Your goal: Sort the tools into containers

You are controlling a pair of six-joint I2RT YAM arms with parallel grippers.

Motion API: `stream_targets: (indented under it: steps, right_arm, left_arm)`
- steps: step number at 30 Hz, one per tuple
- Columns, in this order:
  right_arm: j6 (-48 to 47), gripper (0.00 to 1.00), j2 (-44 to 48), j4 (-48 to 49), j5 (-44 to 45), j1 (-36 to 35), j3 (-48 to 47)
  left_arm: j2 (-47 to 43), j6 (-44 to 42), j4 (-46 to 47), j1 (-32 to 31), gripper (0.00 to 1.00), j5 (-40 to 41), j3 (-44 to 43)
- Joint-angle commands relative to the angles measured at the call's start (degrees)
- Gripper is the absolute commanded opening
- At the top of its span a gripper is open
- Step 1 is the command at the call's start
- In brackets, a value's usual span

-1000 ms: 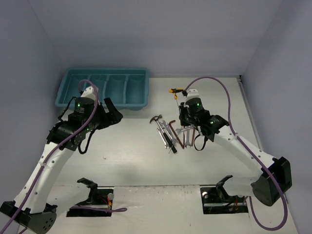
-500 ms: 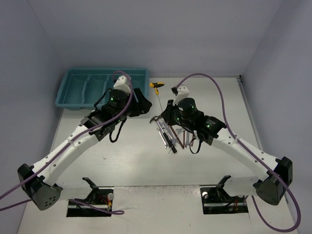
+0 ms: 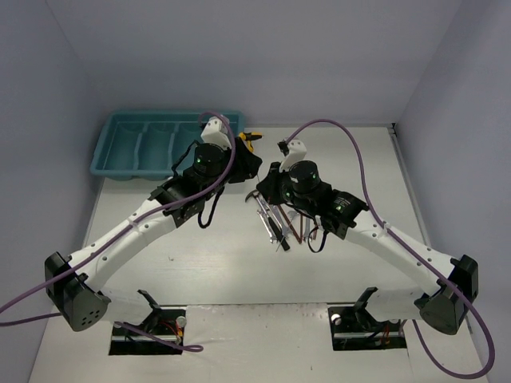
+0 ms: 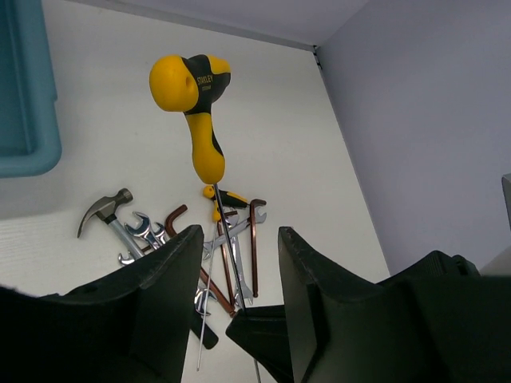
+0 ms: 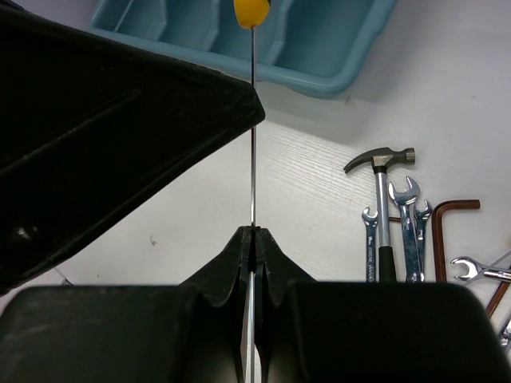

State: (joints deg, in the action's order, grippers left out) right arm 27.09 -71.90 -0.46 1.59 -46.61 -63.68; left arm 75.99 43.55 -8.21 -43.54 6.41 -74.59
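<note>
**Top external:** The screwdriver (image 3: 252,140) is held aloft near the worktop's (image 3: 200,263) far edge, just right of the teal tray (image 3: 104,155) in the far left corner. This is judged a handover. The left gripper (image 3: 247,152) should clamp the handle squarely before the shaft is released.

**Left wrist:** The left jaws are partly open and closing. The handle lies ahead of them, in line with the gap but not yet between.

**Right wrist:** The right gripper (image 5: 251,233) has its jaws pinched on the thin shaft.

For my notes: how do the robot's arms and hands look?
The left arm and right arm have white links, black joints and bases. A purple cable runs along each; a green light glows near each wrist. The left hand and right hand are black.
</note>
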Motion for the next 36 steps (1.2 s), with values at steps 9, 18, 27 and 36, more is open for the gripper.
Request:
stream_targets:
  steps: [9,18,27,36]
  right_arm:
    - [1.12,0.00,-0.29,5.91,-0.67,-0.47,-2.94]
    - [1.65,0.00,-0.70,6.50,-1.12,-0.44,-2.53]
    - [0.79,0.23,-0.36,6.87,-0.89,-0.41,-2.17]
    - [-1.87,0.59,2.23,6.46,1.90,-0.32,0.09]
  left_arm:
    - [1.23,-0.07,5.08,-0.58,0.33,1.50,-1.58]
    - [1.35,0.48,5.20,-0.58,0.00,0.76,-1.79]
    - [-2.09,-1.02,5.19,0.01,0.00,4.32,0.31]
    - [-7.82,-10.38,-2.81,10.54,0.00,3.89,-0.22]
